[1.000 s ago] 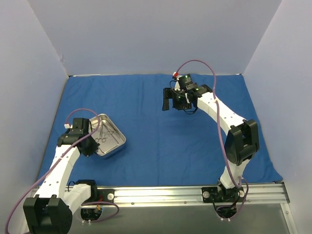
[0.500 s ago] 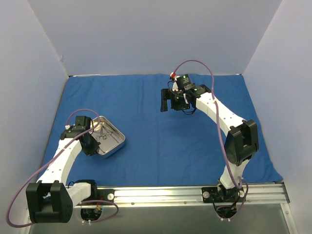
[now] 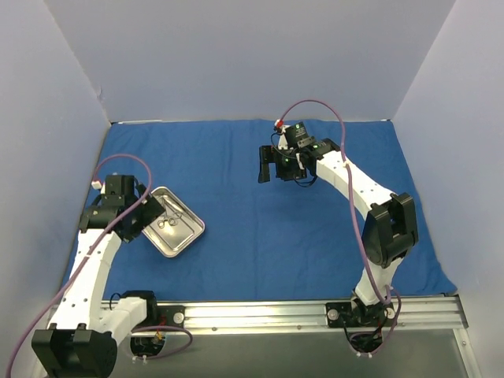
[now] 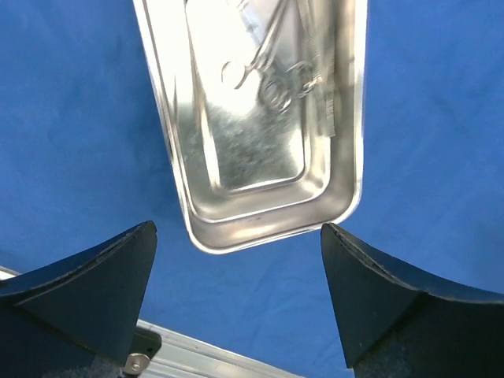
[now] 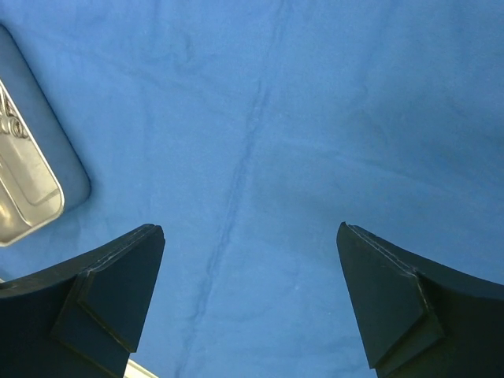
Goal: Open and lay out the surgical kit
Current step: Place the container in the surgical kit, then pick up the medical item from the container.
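The surgical kit's royal-blue cloth [image 3: 260,213] lies spread flat over the table. On its left part sits the shiny steel tray [image 3: 185,236] with thin silvery scissor-like instruments [image 3: 169,215] inside. My left gripper [image 3: 140,219] is open just off the tray's left end and holds nothing. In the left wrist view the tray rim [image 4: 268,228] lies just ahead of the left gripper [image 4: 238,240], with the instruments [image 4: 268,79] further in. My right gripper [image 3: 272,169] hovers open above the far middle of the cloth. The right gripper [image 5: 250,228] sees only creased cloth [image 5: 276,118] and the tray [image 5: 24,189] at the left edge.
Pale walls close in the table at the back and on both sides. A metal rail [image 3: 315,311] with both arm bases runs along the near edge. A long crease [image 5: 236,181] runs through the cloth under the right gripper.
My left gripper has opened and let go of the tray, which now lies flat on the cloth. The left arm has drawn back to the left. The right arm has barely moved.
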